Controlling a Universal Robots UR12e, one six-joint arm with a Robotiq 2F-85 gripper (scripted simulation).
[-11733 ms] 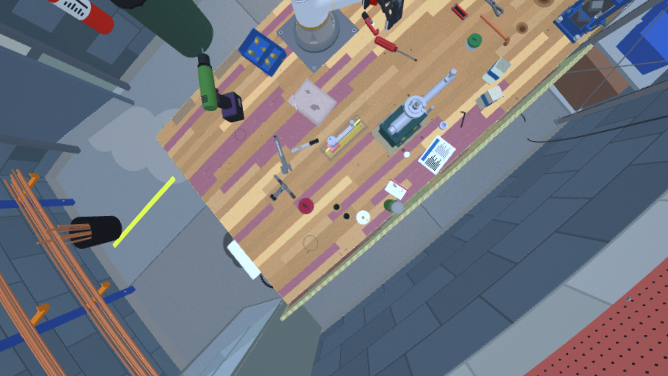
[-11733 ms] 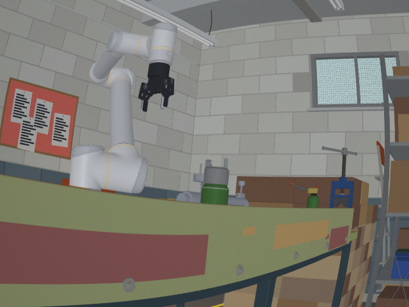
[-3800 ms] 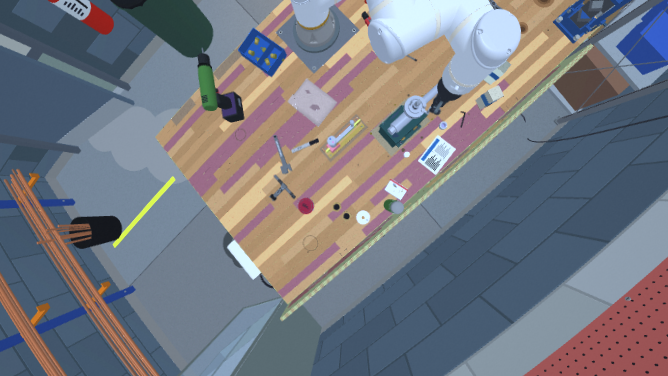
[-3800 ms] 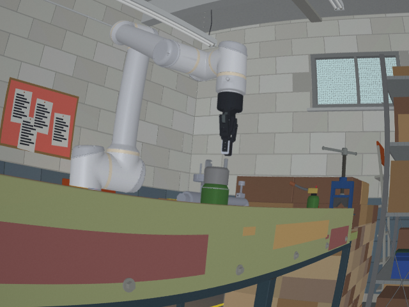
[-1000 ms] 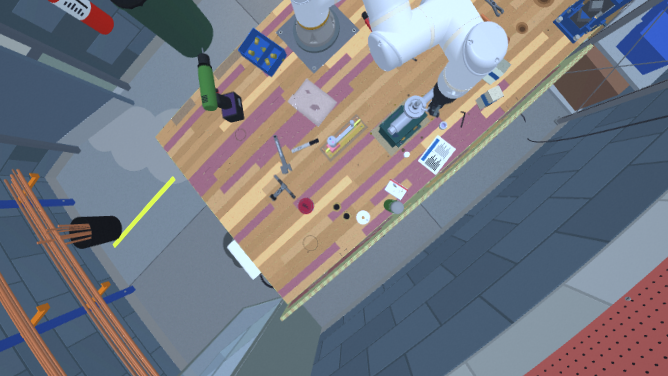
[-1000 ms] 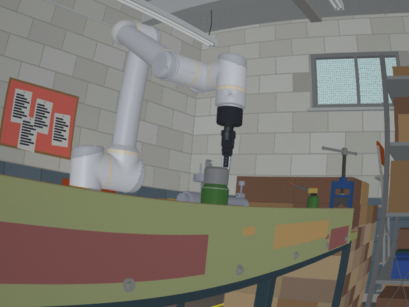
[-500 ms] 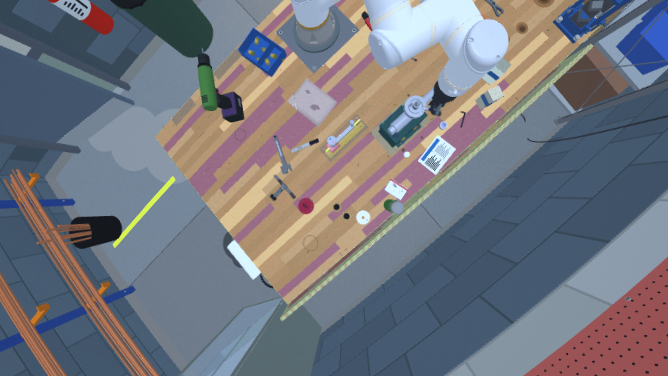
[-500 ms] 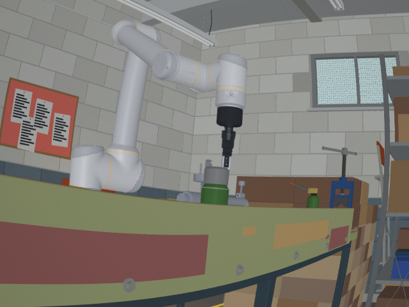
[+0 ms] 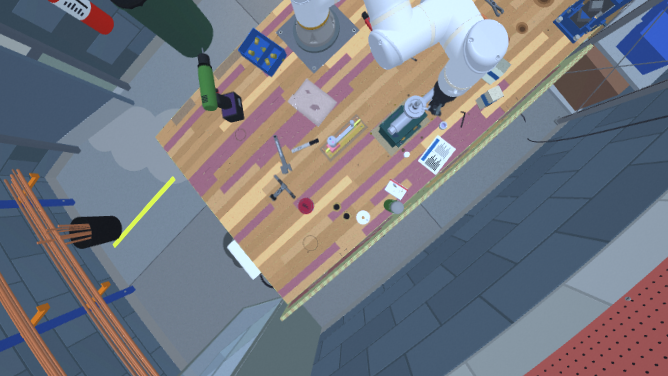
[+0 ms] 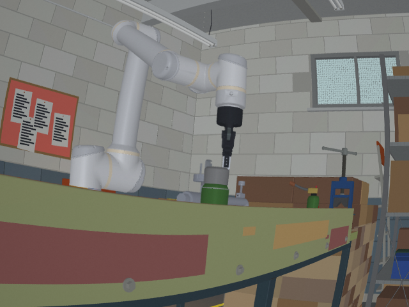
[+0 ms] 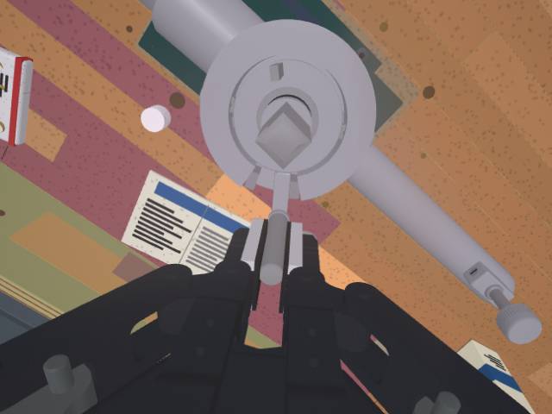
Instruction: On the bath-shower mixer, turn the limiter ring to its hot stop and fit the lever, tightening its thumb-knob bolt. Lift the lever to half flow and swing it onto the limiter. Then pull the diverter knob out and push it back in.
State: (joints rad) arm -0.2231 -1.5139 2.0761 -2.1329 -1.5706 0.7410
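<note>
The mixer body (image 10: 211,197) is mostly hidden behind a green can (image 10: 214,187) in the second side camera. The grey mixer (image 9: 406,120) lies on a dark green mat near the bench's right edge, its round cartridge head (image 11: 285,109) facing up with a bare square spindle in the middle. The limiter ring (image 11: 287,113) circles the spindle, and its thin handle pin (image 11: 275,243) sticks out toward me. The diverter knob (image 11: 518,324) sits at the tube's far end. The lever (image 9: 341,137) lies on a tray left of the mixer. My gripper (image 11: 272,249) is closed on the handle pin.
Behind the mixer stand my arm's base plate (image 9: 316,35) and a blue parts box (image 9: 262,51). A printed sheet (image 9: 437,154), a white puck (image 11: 155,118) and a hex key (image 9: 463,118) lie by the mixer. The bench edge runs close on the right.
</note>
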